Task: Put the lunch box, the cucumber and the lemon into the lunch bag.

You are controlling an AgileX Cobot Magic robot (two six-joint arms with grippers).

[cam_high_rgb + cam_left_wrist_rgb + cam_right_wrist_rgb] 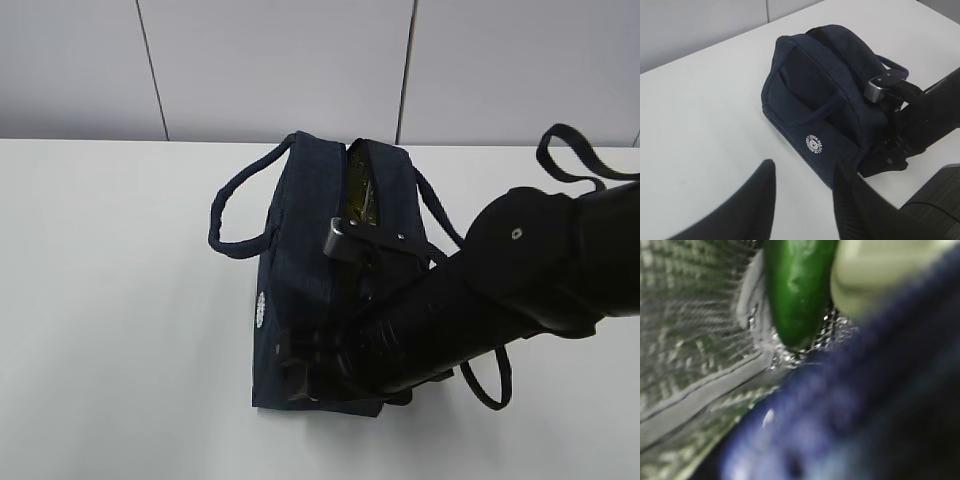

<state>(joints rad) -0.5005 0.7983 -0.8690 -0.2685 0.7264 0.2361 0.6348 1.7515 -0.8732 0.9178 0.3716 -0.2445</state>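
The two dark fingers (760, 200) of my left gripper (802, 202) fill the bottom of the left wrist view, spread apart with only bare white table (705, 115) between them, holding nothing. The lunch bag (825, 100) sits just above them at centre frame, its round white logo (814, 143) facing the camera. My right gripper's fingers show dark at the front of the bag in the exterior view, part open, but I cannot tell whether they are gripping.

In the exterior view I see the bag at centre frame with its top open, silvery lining (362, 195) showing in the upper part of the gap. One loop handle (232, 205) hangs to the left of the bag, the other (490, 385) at upper right. My right arm (480, 300) comes in from the right edge and slants down to the lower middle, across the open top.

The right wrist view is blurred and very close. At top centre I see the cucumber (797, 287), its rounded end pointing down against the lining, inside the bag. The pale green lid of the lunch box (870, 275) lies just beside it at upper right. Dark navy fabric (865, 415) fills the lower right.
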